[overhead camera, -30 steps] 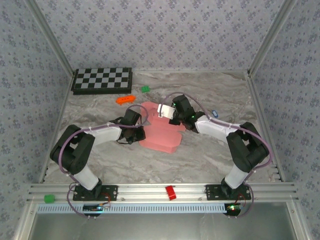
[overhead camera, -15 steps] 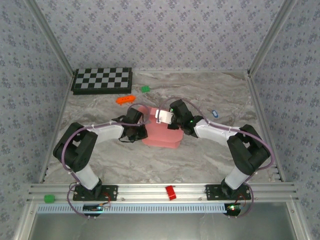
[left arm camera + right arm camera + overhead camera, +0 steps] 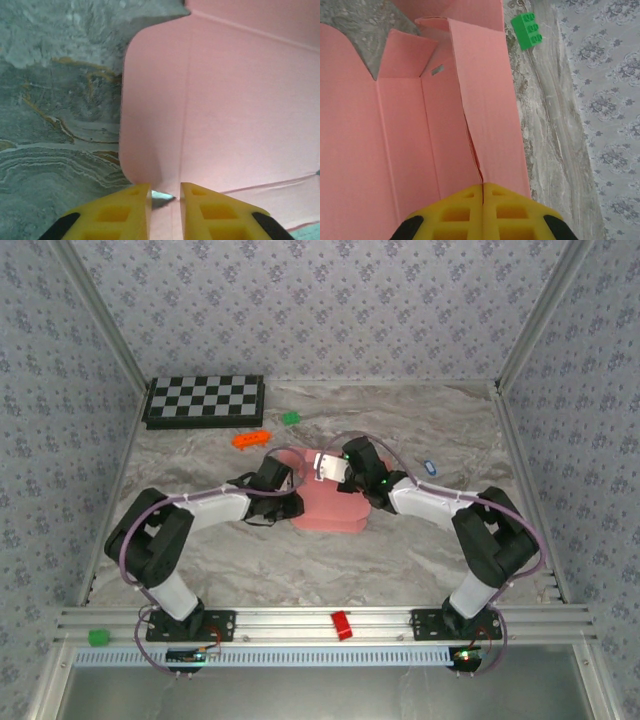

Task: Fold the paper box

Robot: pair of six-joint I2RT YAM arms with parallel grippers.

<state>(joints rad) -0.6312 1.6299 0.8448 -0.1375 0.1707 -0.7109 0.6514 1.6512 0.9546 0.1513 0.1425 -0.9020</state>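
1. Box (image 3: 330, 510), one: centre of the top view, walls partly raised. Thin card: judged light, springy, easily creased.
2. Grip walls beside creases, not flap tips.
3. Right gripper (image 3: 482, 189): closed on a wall edge.
4. Left gripper (image 3: 165, 190): fingers narrowly parted at a flap edge; hold cannot be told.
5. Others: chessboard (image 3: 205, 400), one; orange piece (image 3: 251, 439), one; red block (image 3: 342, 624), one.

Top camera: high at the near edge, looking down on worktop (image 3: 400, 560). Wrist cameras: very close. All three share paper box (image 3: 330, 512).
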